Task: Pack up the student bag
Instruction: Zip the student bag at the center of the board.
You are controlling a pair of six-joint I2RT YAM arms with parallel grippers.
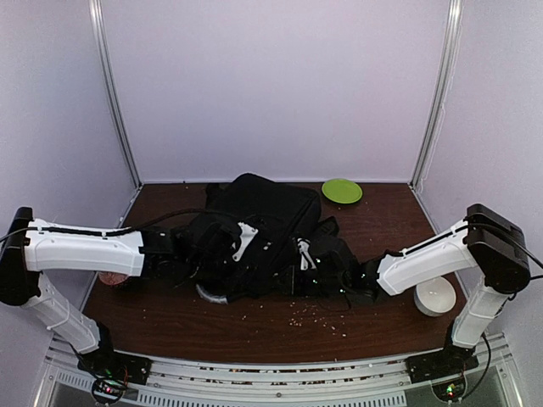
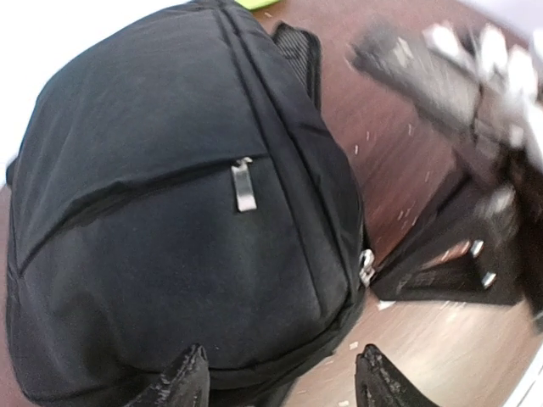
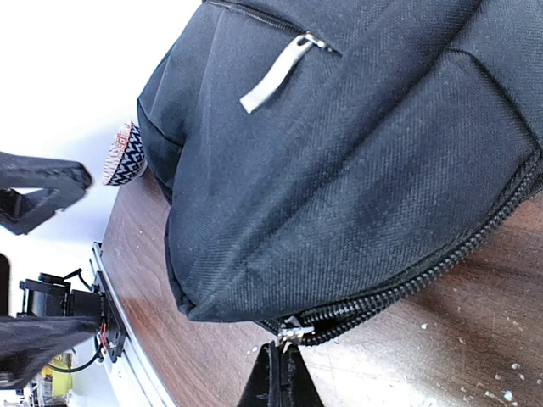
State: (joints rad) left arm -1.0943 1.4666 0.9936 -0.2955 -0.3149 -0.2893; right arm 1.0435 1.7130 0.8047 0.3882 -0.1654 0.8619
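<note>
Roughly in the middle of the brown bench (image 1: 254,326) lies the student bag (image 1: 271,203), a soft black backpack, flat on its side, with both arms reaching in to it from the two sides. The left gripper (image 2: 282,349) hangs over the rounded end of the bag; its jaws are released and stand apart, and the dark fabric edge shows between the two fingertips (image 2: 187,377) without being pinched. The right gripper (image 3: 280,354) is low at the bench, with its jaws clenched together, their tip just at the small metal zipper slider (image 3: 291,332) on the bag's lower seam; I cannot tell if they pinch its tab. A silver pull tab (image 3: 276,80) lies on a front pocket. Behind the bag is a green plate (image 1: 342,190), and a white bowl (image 1: 435,297) stands near the right arm. Pale crumbs (image 1: 318,315) are scattered on the bench in front of the bag.
</note>
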